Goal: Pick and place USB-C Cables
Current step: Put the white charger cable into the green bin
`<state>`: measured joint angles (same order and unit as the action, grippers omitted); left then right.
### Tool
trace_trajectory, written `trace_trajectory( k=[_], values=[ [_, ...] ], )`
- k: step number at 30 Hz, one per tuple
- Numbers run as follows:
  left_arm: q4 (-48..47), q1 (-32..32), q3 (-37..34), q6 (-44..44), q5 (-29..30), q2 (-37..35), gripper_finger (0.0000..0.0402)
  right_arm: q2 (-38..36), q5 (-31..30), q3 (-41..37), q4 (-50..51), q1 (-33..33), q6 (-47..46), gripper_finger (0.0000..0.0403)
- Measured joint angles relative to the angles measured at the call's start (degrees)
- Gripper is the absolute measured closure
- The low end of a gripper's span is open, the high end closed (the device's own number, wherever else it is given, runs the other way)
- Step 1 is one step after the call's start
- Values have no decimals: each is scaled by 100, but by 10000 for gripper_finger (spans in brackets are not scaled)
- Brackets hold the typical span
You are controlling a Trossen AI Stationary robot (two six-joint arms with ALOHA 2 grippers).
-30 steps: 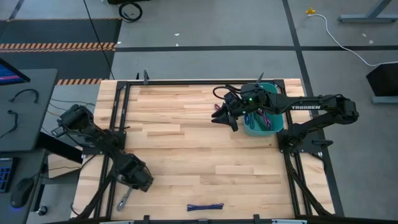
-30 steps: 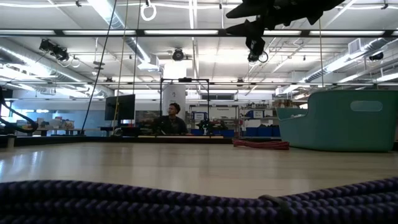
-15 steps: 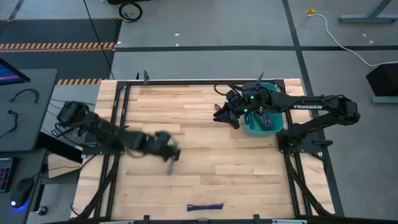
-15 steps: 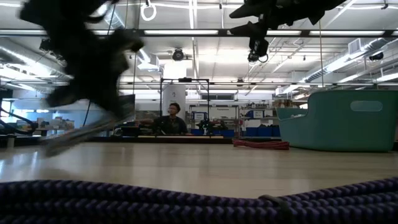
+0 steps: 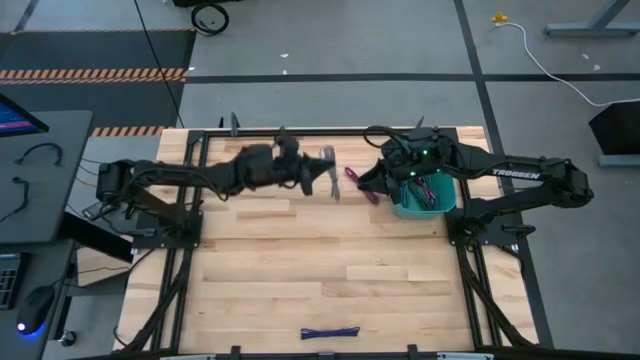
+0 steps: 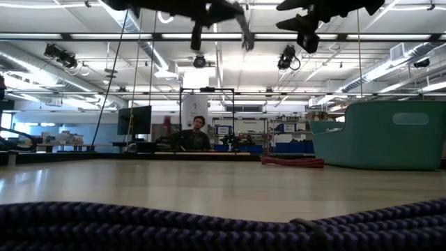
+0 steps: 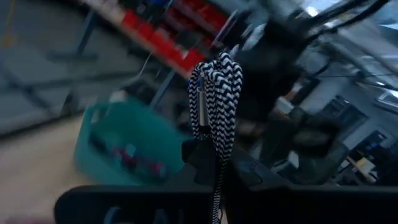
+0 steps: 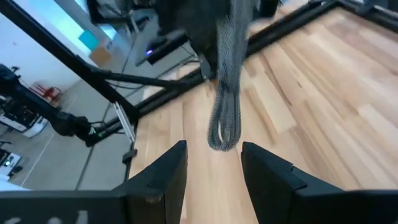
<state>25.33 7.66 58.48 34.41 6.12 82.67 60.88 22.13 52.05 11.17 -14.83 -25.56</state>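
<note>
The left gripper (image 5: 328, 180), high over the desk (image 5: 300, 270), pinches a silver-grey cable (image 7: 216, 99) and should carry it to the open right gripper before letting go. The right gripper (image 8: 212, 163) hangs beside the bin, jaws spread. A blue cable (image 5: 330, 332) lies at the near edge. Half a second ago the left arm was at mid-desk; now it has swung far toward the bin

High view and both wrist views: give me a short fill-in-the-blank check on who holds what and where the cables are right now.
1. The left gripper is shut on a black-and-white ____ cable.
2. The right gripper stands ____, holding nothing.
3. The teal bin sits beneath the ____ arm.
4. A blue cable lies alone near the table's ____ edge.

Missing words: braided; open; right; front
</note>
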Motion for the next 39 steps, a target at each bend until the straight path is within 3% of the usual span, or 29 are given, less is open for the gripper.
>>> trace_trajectory(
  k=[7, 10, 13, 20, 25, 28, 35, 39],
  values=[
    [-372, 96, 870, -695, -255, 173, 392, 361, -96, -4, -1514, 111, 157, 174],
    [-475, 96, 970, -809, -244, 188, 392, 469, -161, -6, -1920, 168, 397, 163],
    [-471, 96, 972, -808, -182, 188, 392, 477, -419, -6, -1925, 193, 450, 191],
    [-295, 76, 972, -804, -108, 188, 387, 477, -615, -6, -1977, 208, 770, 313],
    [-167, 76, 972, -804, -99, 188, 388, 473, -755, -6, -2019, 208, 813, 343],
    [-167, 74, 972, -806, -89, 188, 388, 473, -701, -6, -2040, 208, 818, 329],
    [-36, 70, 972, -808, -91, 282, 389, 802, -311, -6, -2556, 238, 664, 253],
    [12, 37, 972, -780, -60, 369, 389, 1016, -422, -8, -2813, 247, 787, 262]
  ],
)
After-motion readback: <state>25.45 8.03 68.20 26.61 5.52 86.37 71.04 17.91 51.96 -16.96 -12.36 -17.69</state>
